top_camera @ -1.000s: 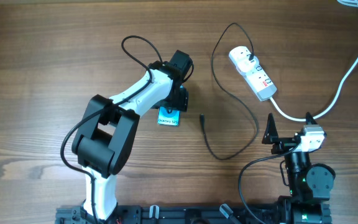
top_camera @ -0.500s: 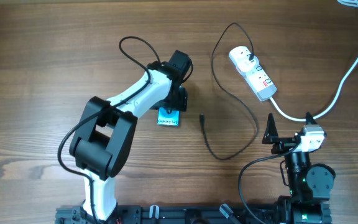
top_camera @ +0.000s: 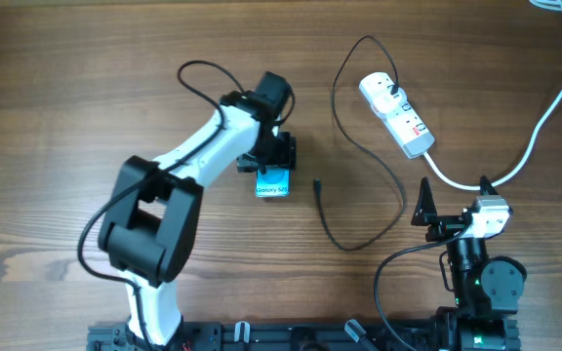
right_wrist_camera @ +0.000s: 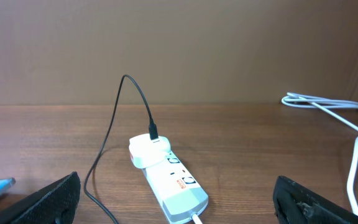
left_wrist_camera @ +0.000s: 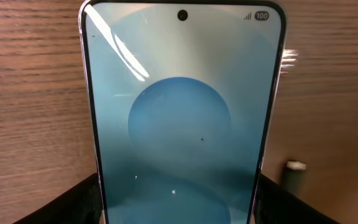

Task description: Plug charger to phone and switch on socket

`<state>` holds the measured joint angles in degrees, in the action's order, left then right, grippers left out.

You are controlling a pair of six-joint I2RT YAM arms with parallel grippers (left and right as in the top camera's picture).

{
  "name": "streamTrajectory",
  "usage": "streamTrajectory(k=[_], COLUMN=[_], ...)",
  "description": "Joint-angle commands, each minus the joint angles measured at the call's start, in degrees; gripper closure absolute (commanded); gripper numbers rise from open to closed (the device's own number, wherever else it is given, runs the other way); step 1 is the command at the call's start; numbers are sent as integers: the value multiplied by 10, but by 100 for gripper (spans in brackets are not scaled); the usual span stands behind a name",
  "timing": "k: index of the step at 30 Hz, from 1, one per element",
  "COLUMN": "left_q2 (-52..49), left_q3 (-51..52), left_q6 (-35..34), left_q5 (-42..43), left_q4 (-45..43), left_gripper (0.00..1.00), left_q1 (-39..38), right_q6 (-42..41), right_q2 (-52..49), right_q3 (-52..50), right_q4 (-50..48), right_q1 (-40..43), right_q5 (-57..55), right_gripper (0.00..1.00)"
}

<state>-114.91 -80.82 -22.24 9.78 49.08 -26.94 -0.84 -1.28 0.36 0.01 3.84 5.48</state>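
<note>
phone (left_wrist_camera: 182, 124) — in left fingers (left_wrist_camera: 61, 205), charger (top_camera: 317, 187) beside

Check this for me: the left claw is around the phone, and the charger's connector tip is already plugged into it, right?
No. The left claw is around the phone, but the charger's connector tip lies loose beside it, not plugged in. The overhead view shows the gap.

White-shelled arm (top_camera: 208, 144), black joints (top_camera: 149, 219), black fingers (right_wrist_camera: 51, 198)

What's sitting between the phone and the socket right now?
Only the charger cable loops between the phone and the socket; its tip lies beside the phone. The overhead view shows it.
</note>
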Motion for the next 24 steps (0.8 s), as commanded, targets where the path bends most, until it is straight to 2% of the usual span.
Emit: streamTrajectory(k=[1,4,5,6,9,11,14,18,24], left_q2=[40,43,43,43,43,43,43,43,43], left_q3=[1,1,1,1,1,1,1,1,1], left_q6=[-7,-7,-8,-12,-54,-58,-101,-192,-327], left_q5=[175,276,354,394,493,583,669,756,761], left_q4=[0,0,0,-2,-14,-32,-48,-90,-139], left_gripper=[28,28,28,28,29,28,28,29,28], left_q1=[50,82,101,110,136,152,171,195,224], right_q6=[-7,-7,-7,-7,-7,-7,-7,-7,-7], right_q2=[1,1,1,1,1,1,1,1,1], right_q3=[-1,-1,-1,-1,-1,-1,-1,-1,-1], right_q4=[-2,-2,-2,-2,-2,-2,-2,-2,-2], right_q1=[-1,-1,-1,-1,-1,-1,-1,-1,-1], right_q5=[-8,-8,-8,-8,-8,-8,-8,-8,-8], right_gripper=[0,0,0,0,0,0,0,0,0])
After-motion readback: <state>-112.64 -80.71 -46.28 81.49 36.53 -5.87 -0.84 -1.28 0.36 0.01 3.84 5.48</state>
